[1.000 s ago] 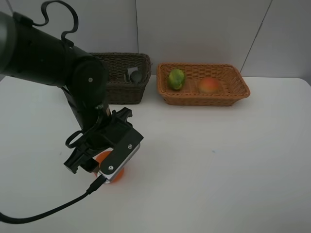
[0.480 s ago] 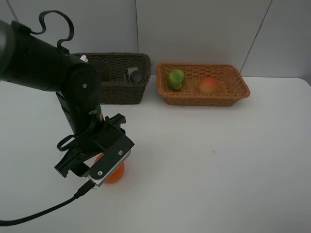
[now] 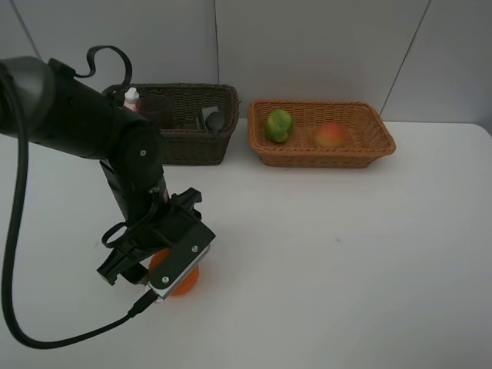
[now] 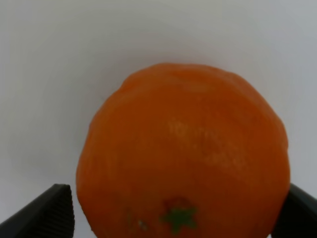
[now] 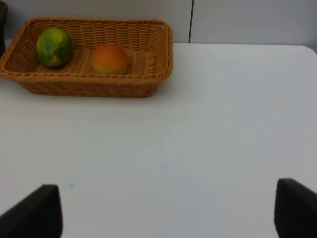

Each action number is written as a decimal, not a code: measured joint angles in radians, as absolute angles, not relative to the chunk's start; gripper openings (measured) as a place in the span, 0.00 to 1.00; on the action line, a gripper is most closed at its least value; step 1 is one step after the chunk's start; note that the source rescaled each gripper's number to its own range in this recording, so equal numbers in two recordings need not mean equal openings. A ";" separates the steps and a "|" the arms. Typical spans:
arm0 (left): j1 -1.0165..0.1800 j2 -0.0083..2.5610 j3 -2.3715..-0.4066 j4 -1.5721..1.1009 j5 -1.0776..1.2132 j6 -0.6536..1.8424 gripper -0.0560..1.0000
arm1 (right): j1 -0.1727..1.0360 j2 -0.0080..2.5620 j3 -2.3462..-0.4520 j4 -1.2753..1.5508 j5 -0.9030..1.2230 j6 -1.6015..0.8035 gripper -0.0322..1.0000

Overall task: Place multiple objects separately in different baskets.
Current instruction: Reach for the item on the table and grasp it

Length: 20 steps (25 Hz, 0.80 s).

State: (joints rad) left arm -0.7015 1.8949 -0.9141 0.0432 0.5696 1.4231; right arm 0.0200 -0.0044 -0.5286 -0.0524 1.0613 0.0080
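The white table point(image 3: 369, 254) fills most of the exterior view, bare across its right half. At lower left the left arm point(image 3: 84, 131) bends down over the orange point(image 3: 181, 278), putting the left gripper point(image 3: 157, 265) straight above the fruit; the wrist view shows its fingers point(image 4: 47, 210) spread wide on either side of the orange, apparently not yet touching it, a stance that suits a grasp from above. At upper middle sit the two baskets side by side: the dark brown basket point(image 3: 181, 142) holds the pink white-capped bottle point(image 3: 131, 99) and some dark items too shadowed to name, while the light tan basket point(image 3: 323, 157) holds the green citrus point(image 3: 279, 124) and the peach-like fruit point(image 3: 330, 135). So fruit likely belongs in the tan one. The right gripper point(image 5: 168, 210) hangs open and empty over bare table.
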 joint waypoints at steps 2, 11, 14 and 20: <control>-0.702 1.899 -0.914 0.043 0.556 1.423 1.00 | 0.020 -0.004 -0.529 -0.052 1.061 0.008 0.87; -0.702 1.903 -0.914 0.000 0.532 1.423 0.98 | 0.020 -0.004 -0.529 -0.053 1.061 0.008 0.87; -0.702 1.903 -0.914 -0.005 0.529 1.423 0.90 | 0.020 -0.004 -0.529 -0.053 1.061 0.008 0.87; -0.702 1.903 -0.914 -0.006 0.524 1.423 0.90 | 0.020 -0.004 -0.529 -0.053 1.061 0.008 0.87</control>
